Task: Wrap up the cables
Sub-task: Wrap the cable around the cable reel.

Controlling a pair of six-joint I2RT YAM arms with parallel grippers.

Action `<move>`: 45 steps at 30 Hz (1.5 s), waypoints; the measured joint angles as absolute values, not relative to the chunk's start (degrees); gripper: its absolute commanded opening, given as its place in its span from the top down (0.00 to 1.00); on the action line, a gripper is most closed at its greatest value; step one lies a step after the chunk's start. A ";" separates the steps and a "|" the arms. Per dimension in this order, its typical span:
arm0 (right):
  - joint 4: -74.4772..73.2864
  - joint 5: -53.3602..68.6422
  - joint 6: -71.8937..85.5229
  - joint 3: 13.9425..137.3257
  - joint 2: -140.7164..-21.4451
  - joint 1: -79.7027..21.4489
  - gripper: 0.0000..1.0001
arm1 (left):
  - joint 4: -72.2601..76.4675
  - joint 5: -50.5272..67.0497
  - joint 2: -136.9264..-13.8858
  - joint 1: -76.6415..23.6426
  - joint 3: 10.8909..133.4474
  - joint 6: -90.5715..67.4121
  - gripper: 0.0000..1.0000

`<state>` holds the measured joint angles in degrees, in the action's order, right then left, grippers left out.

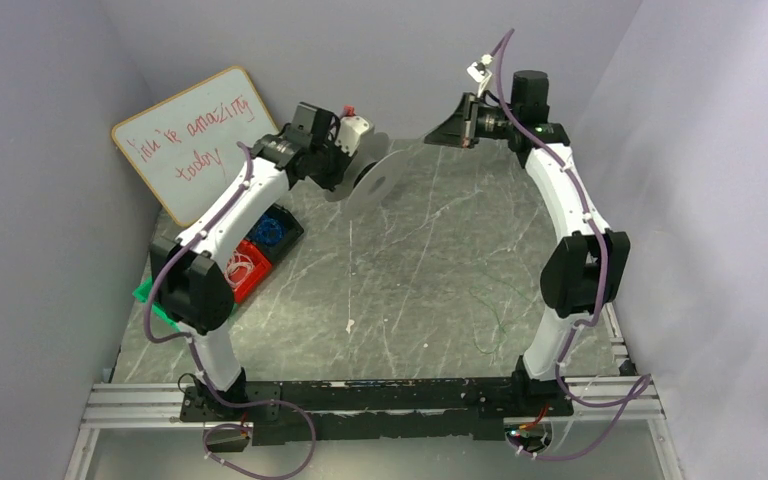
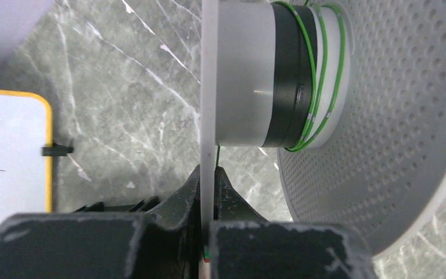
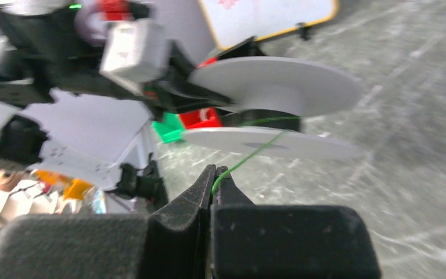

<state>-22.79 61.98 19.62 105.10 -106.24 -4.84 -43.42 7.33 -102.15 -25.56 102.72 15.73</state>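
Observation:
My left gripper (image 2: 209, 172) is shut on the thin white flange (image 2: 208, 87) of a spool, held off the table at the back left (image 1: 375, 175). A few turns of the green cable (image 2: 319, 70) lie round the spool's core (image 2: 247, 75), beside the perforated flange (image 2: 400, 116). My right gripper (image 3: 214, 170) is shut on the green cable (image 3: 250, 154), which runs taut from its tips up to the spool (image 3: 273, 87). In the top view the right gripper (image 1: 440, 134) hangs just right of the spool. Loose cable strands (image 1: 495, 320) lie on the table by the right arm.
A whiteboard (image 1: 192, 140) leans on the back left wall. Under the left arm stand a black bin with a blue coil (image 1: 272, 232) and a red bin with a whitish coil (image 1: 245, 268). A green piece (image 1: 148, 293) lies at the table's left edge. Walls close in on both sides.

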 measured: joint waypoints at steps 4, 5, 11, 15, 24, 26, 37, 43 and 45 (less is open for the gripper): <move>-15.99 66.52 24.10 101.97 -105.08 -9.76 1.00 | -42.85 4.58 -106.00 -26.83 103.53 10.87 0.98; -14.72 67.24 24.91 101.14 -105.08 -10.79 1.00 | -42.74 4.27 -106.85 -26.92 103.55 9.43 0.98; -9.37 69.49 27.70 94.30 -105.12 -17.82 1.00 | -44.84 2.37 -111.24 -26.94 107.46 1.02 0.98; -5.50 69.80 28.67 90.98 -105.12 -20.18 1.00 | -46.65 1.39 -112.53 -26.96 111.07 -4.47 0.98; 1.54 70.96 29.04 86.11 -106.17 -24.29 1.00 | -49.45 3.22 -113.86 -26.87 116.29 -12.99 0.98; 1.96 71.05 28.99 85.01 -106.52 -24.95 1.00 | -49.36 4.99 -113.86 -26.44 116.38 -14.52 0.98; 2.31 68.20 23.05 82.37 -106.69 -24.99 1.00 | -51.72 23.07 -112.42 -18.20 119.57 -23.88 0.98; 8.12 67.61 23.49 78.61 -104.51 -24.29 0.98 | -49.74 36.01 -109.97 -12.95 115.61 -28.88 0.98; 10.02 67.61 23.86 78.30 -103.98 -24.14 0.98 | -48.29 39.79 -109.51 -11.35 114.19 -30.81 0.98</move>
